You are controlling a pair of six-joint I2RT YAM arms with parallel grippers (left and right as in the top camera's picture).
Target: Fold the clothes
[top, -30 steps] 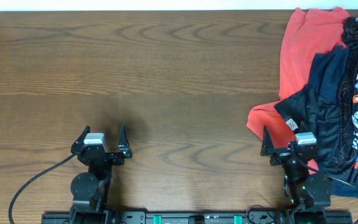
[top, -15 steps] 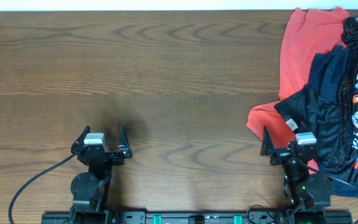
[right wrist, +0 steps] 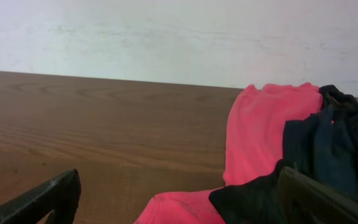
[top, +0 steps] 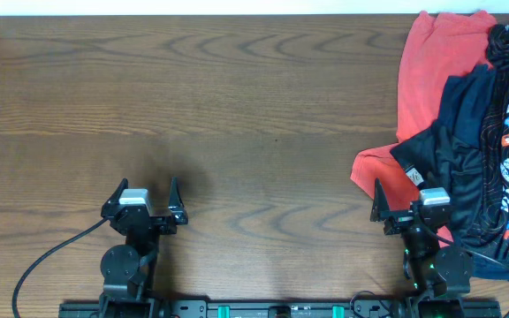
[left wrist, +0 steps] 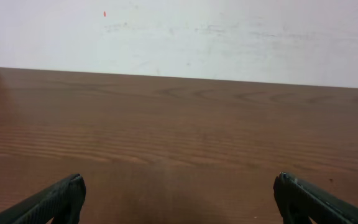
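The black jersey with orange-and-white print and sponsor logos lies crumpled at the table's right edge, on top of a heap of clothes. Its dark edge shows low right in the right wrist view. My right gripper is open and empty, just in front of the heap's near left corner. My left gripper is open and empty over bare wood at the front left, far from the jersey. Only open fingertips, bare table and the white wall show in the left wrist view.
A coral-red garment lies under the heap and spreads to its left; it also shows in the right wrist view. A navy-blue garment lies between it and the jersey. The wooden table ends at a white wall behind.
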